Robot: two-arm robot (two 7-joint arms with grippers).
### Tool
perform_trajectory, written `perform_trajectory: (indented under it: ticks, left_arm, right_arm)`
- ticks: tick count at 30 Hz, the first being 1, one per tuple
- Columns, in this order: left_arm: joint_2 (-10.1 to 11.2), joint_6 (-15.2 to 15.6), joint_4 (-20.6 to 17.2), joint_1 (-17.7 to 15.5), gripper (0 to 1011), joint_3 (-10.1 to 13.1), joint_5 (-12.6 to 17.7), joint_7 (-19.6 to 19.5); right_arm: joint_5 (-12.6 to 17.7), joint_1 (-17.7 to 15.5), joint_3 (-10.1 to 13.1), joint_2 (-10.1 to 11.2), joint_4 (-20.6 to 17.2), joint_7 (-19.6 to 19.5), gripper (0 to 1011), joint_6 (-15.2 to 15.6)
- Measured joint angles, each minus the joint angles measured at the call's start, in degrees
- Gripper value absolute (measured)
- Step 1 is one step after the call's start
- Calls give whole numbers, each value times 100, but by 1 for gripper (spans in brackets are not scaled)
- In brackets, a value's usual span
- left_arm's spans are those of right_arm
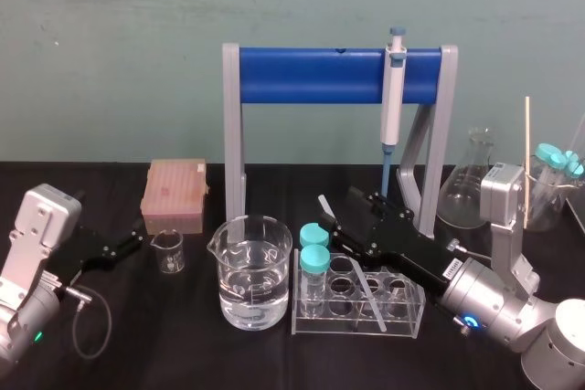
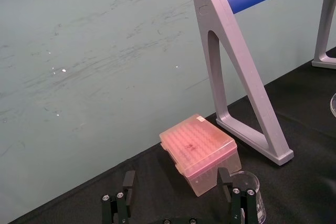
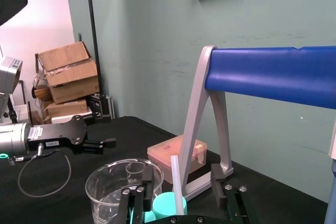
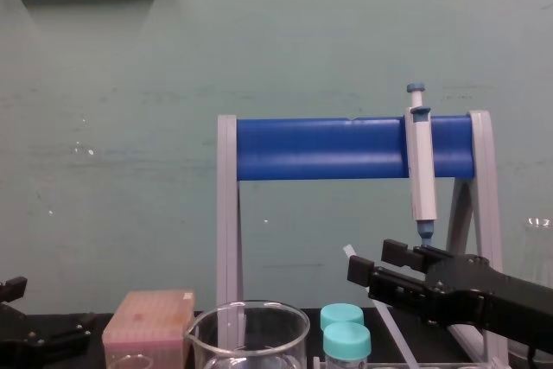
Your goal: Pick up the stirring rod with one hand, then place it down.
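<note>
Your left hand [image 1: 139, 240] rests low over the desk [image 1: 183, 353] at the far left, beside the small beaker [image 1: 167, 251]. Its fingers are spread and hold nothing, and it is well away from the work. Past the large beaker [image 1: 254, 271] sits the clear tube rack [image 1: 302, 321], and the stirring rod [image 1: 364, 282] is there. It stands in one of the rack's wells, steep but leaning, with its upper end tipped toward your left and up toward the right hand.

Your right hand [image 1: 336, 209] is clearly the nearer one. It reaches in from the right, above the rack and in front of the stand. In the right wrist view the rod's upper end rises between the two fingers [image 3: 139, 195], which stand apart on either side without touching it. So the hand is open around the rod, not gripping it. I judge that it has just let the rod go in the rack. Next, draw the hand away without the rod.
</note>
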Motion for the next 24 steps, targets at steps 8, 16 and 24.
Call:
perform_trajectory:
  ticks: [8,16,24]
  left_arm:
    - [0,0,0,0,1000,0,0,0]
    - [0,0,0,0,1000,0,0,0]
    - [0,0,0,0,1000,0,0,0]
  right_arm:
    - [-20,-23,33,17,-84,-67,908,13]
    - [-314,-502,605,217,-818,-1210,1003,239]
    - [-943,-1056,1224,251,-1175,-2928,1003,986]
